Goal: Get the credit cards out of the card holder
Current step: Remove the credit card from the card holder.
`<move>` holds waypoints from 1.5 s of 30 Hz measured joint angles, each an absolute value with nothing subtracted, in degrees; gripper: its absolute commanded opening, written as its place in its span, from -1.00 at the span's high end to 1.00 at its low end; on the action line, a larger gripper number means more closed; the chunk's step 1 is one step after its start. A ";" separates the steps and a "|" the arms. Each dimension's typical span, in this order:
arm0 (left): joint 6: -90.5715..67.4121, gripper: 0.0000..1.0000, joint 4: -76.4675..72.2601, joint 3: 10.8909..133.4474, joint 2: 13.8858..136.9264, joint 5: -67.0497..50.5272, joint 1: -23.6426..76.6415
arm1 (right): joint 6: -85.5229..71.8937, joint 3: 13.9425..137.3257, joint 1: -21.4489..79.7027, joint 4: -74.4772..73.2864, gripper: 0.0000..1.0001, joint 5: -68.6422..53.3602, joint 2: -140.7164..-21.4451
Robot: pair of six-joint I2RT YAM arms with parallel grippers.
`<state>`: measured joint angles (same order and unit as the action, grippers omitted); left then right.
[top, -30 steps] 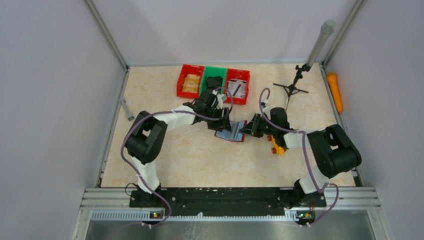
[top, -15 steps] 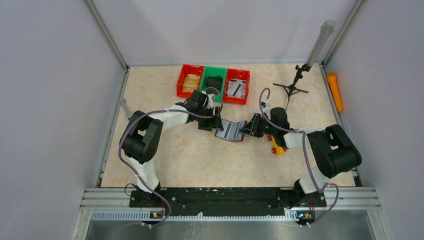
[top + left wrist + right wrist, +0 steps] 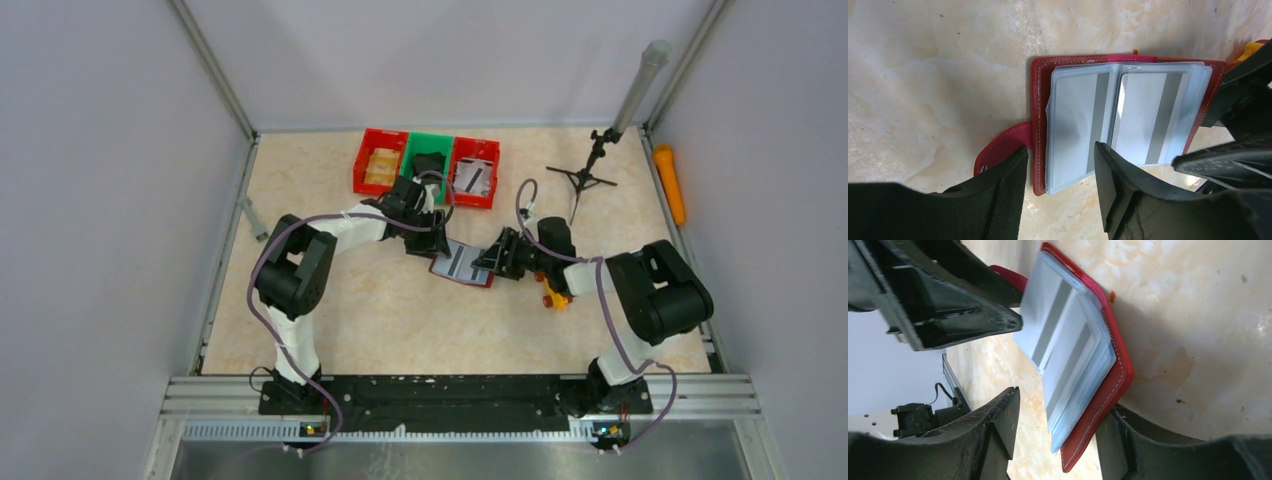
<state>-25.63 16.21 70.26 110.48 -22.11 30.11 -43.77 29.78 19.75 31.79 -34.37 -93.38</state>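
The maroon card holder (image 3: pixel 462 263) lies open at the table's middle, its shiny silvery-blue sleeves up. The left wrist view shows its red cover (image 3: pixel 1038 100) and two cards with grey stripes (image 3: pixel 1078 125) in the sleeves. My left gripper (image 3: pixel 425 240) is open, and its jaws (image 3: pixel 1060 155) stand either side of the holder's near left corner, its clasp tab by one finger. My right gripper (image 3: pixel 493 262) is open at the holder's right edge. In the right wrist view (image 3: pixel 1060 420) the tilted cover (image 3: pixel 1113 385) leans by one finger, and the other finger stands apart from the sleeves.
Two red bins (image 3: pixel 380 160) (image 3: pixel 476 170) and a green bin (image 3: pixel 427 160) stand in a row behind the holder. A small black tripod (image 3: pixel 585 178) stands at the back right. A yellow-orange toy (image 3: pixel 551 296) lies under the right arm. An orange object (image 3: pixel 670 183) lies along the right wall.
My left gripper has drawn back from over the holder to its left edge. The holder now lies opener, with two striped cards showing. The right gripper has opened.
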 measured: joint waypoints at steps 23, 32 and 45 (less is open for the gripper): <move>-25.58 -0.79 9.47 55.92 99.02 -23.77 28.16 | -46.94 27.49 19.68 36.25 1.00 -35.31 -89.78; -31.11 -0.79 -6.98 46.37 94.85 -36.93 24.64 | -54.22 26.20 19.68 47.20 1.00 -39.53 -87.37; -50.35 -0.39 -43.75 35.75 90.37 -50.17 22.96 | -58.83 25.52 19.68 49.28 1.00 -43.42 -79.44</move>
